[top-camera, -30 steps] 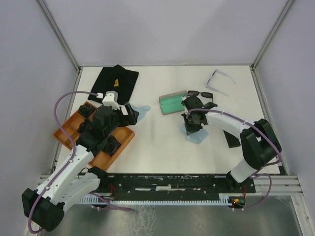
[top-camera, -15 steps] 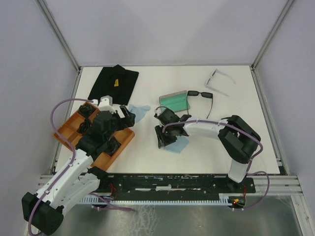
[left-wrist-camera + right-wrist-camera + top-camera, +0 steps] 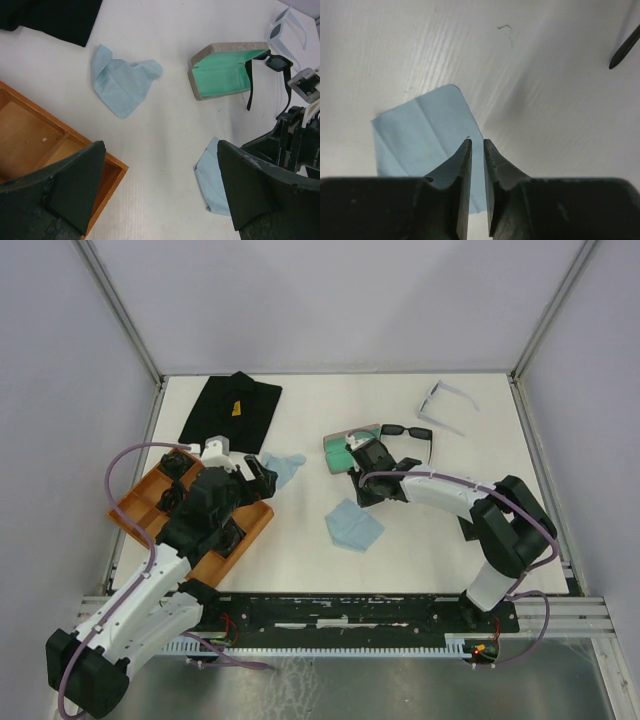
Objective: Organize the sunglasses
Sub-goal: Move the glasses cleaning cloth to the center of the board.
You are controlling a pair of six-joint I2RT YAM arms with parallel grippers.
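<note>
Right pincer [image 3: 476, 143] has released blue cloth [image 3: 353, 526] onto bench [image 3: 440, 560], barely apart, empty | left pincer [image 3: 160, 147] wide apart | blue cloth likely next

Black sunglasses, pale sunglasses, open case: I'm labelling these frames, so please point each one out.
black sunglasses [image 3: 420, 433], top view, on a dark lens.
pale sunglasses [image 3: 279, 29], left wrist view, on the front frame.
open case [image 3: 222, 80], left wrist view, on the green lining.

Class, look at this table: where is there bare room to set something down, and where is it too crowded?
Bare: the far strip between the black fabric and the pale sunglasses; the near strip between the orange tray and the middle blue cloth. Crowded: around the open case, black sunglasses and right gripper.
</note>
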